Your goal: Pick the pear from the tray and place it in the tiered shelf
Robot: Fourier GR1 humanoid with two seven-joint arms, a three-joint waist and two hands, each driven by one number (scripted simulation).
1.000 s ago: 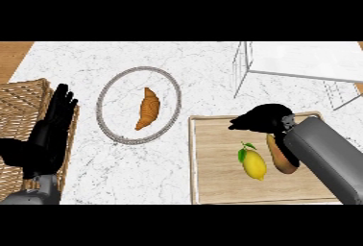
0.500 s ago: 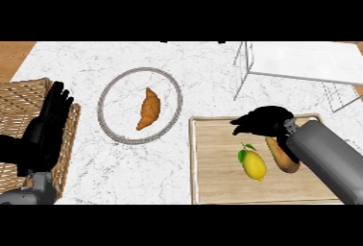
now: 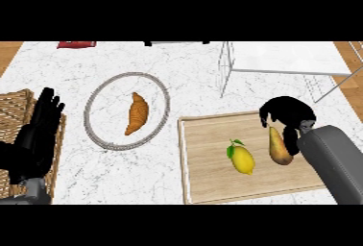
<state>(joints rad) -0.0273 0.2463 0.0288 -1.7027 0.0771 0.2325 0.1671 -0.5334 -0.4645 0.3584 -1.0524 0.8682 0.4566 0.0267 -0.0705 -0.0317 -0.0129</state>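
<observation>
left hand rests open, fingers up; right hand curled downward.

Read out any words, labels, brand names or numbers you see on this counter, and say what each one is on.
None: nothing readable shows.
The tray, pear, lemon, croissant, plate, wicker basket and tiered shelf bear no marks.
The red thing at the counter's far edge shows no lettering I can make out.
</observation>
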